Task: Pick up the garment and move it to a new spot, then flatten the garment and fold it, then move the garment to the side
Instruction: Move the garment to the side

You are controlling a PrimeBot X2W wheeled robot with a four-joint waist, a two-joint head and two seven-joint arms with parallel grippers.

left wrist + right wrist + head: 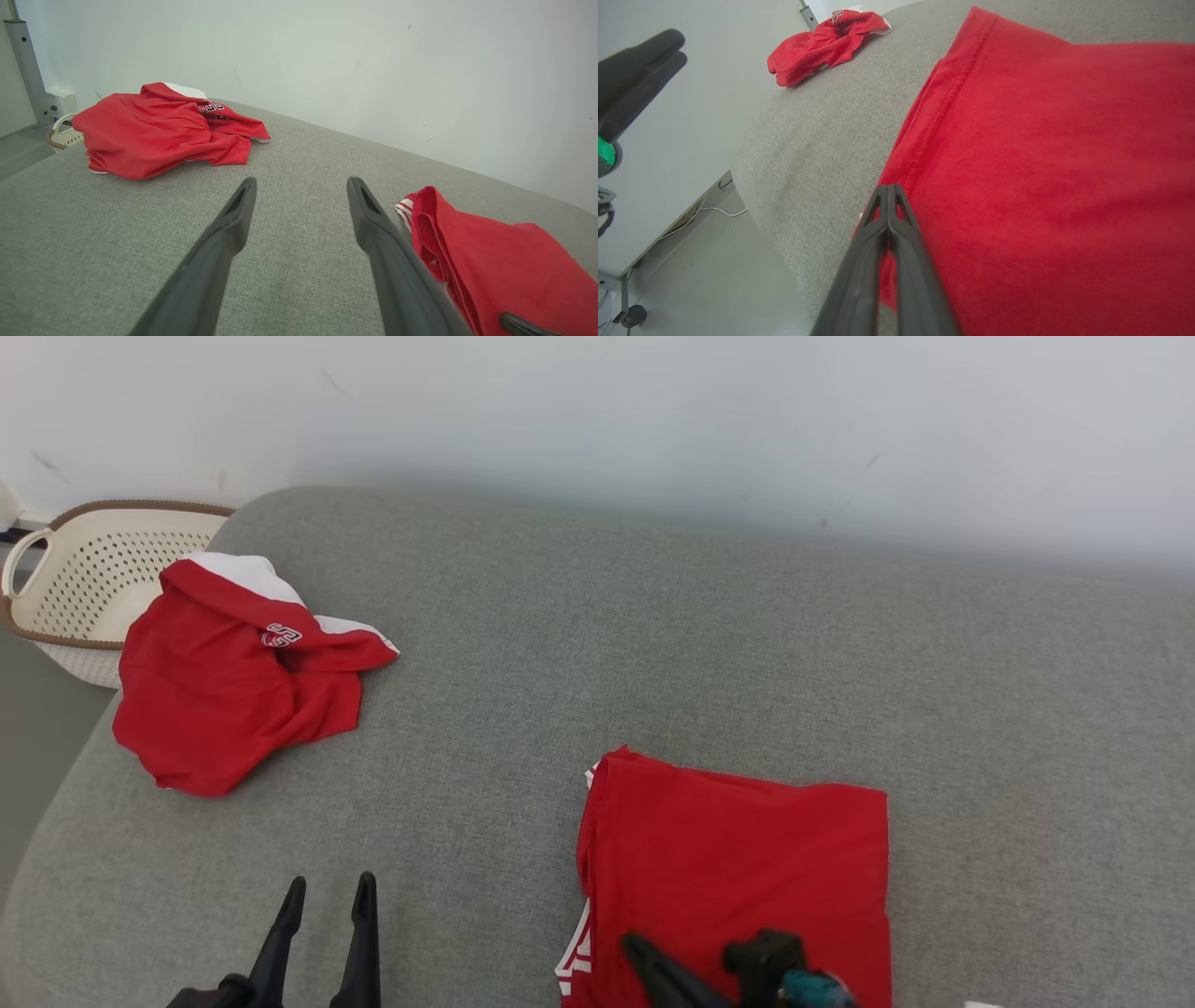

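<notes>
Lying flat, garment (pixel 738 868) points its folded edge left; left tool (pixel 331 880) spread, right tool (pixel 888 187) pressed together.

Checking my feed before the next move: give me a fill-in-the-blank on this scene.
The left gripper is ____.
The right gripper, at the folded garment, is ____.
In the head view the crumpled garment lies on the folded garment's ____ side.
Missing words: open; shut; left.

Grey upholstered surface (pixel 653 644) (rounded at its left end, set against a pale wall) bearing two items, well apart: a folded red garment (pixel 738 859) lying flat near the front, and a crumpled red-and-white jersey (pixel 224 691) at the left end.
</notes>
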